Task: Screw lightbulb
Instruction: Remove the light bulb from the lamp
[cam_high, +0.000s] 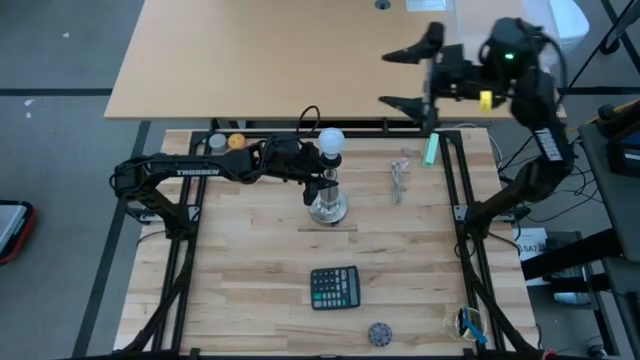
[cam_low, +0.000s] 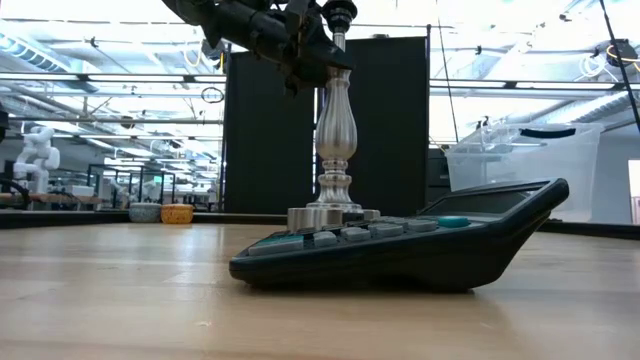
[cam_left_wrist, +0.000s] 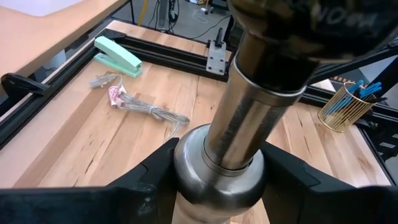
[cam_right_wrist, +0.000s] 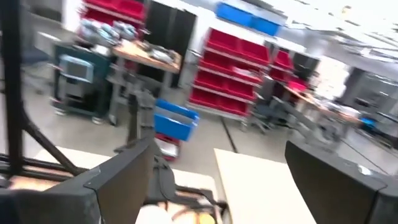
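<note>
Now the lightbulb (cam_high: 331, 139) is sitting upright on top of the silver stand (cam_high: 327, 205), its white globe showing from above at the middle of the table (cam_high: 250, 260), toward the far side. The stand is rising on its round base just beyond the calculator (cam_high: 335, 288), which is lying nearer the front edge; in the low view the calculator (cam_low: 400, 245) is filling the foreground with the turned metal column (cam_low: 334, 130) standing behind it.

The left hand (cam_high: 318, 172) is reaching in from the left and is clamping the stand's column below the dark socket, its two dark fingers (cam_left_wrist: 149, 180) pressing on either side of the bulging metal (cam_left_wrist: 217, 174) in the left wrist view. It is grasping the stand, not the bulb.

The right hand (cam_high: 408, 78) is hanging well apart from the bulb, raised over the far right, beyond the table's far edge, with its jaws standing wide and nothing between them.

Right of the stand, a clear bundle of wire (cam_high: 400, 178) is lying on the wood, and a mint green stapler (cam_high: 431, 150) is resting just past it by the frame. A small orange cup (cam_high: 236, 141) is sitting at the far left corner, and a wire cup of pens (cam_high: 468, 324) is standing at the near right.
</note>
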